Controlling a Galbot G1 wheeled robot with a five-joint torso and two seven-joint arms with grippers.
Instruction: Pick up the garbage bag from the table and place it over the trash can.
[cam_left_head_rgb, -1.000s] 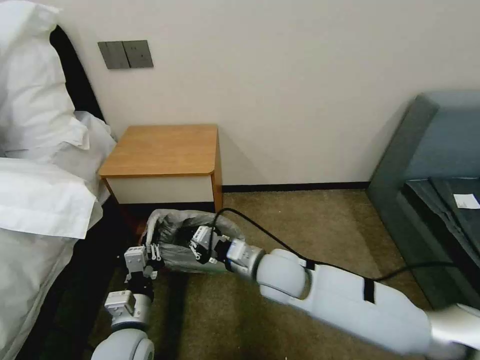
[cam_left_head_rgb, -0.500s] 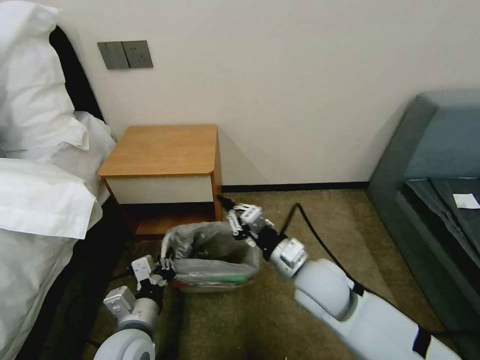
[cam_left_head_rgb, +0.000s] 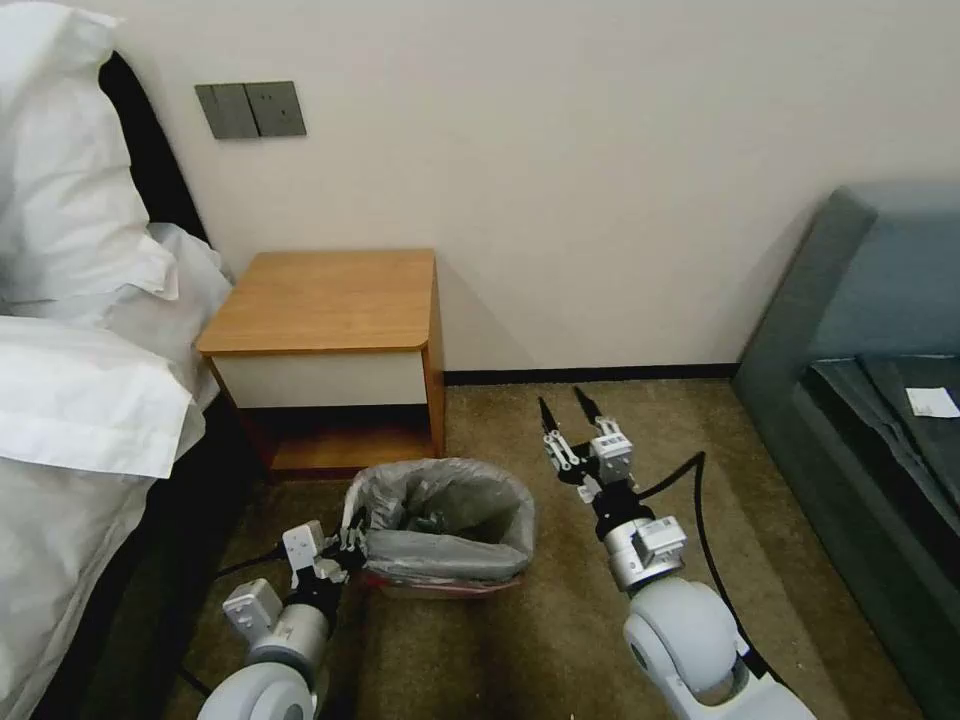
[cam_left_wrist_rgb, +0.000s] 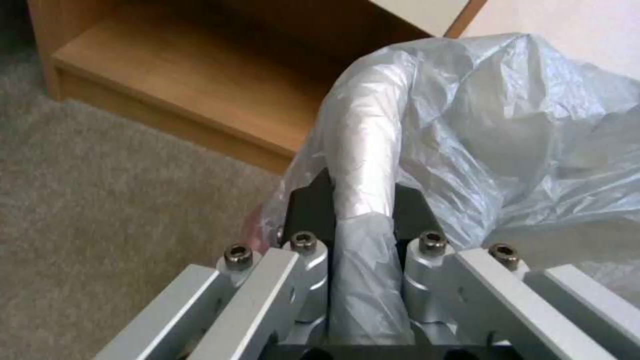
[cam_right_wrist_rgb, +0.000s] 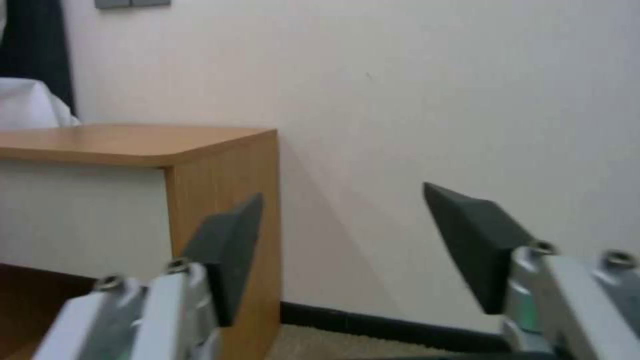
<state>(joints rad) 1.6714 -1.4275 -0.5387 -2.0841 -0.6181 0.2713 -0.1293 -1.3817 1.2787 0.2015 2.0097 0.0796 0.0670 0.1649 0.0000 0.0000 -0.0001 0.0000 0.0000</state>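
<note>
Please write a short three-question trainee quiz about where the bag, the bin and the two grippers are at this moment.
1. True or false: the garbage bag lies on the table.
2. Which gripper is shut on the bag: A left, B right, C neither?
3. Fill in: the right gripper is beside the trash can with its fingers ____.

Key:
1. False; it lines the trash can on the carpet.
2. A; the left gripper pinches the bag over the rim.
3. Open.
</note>
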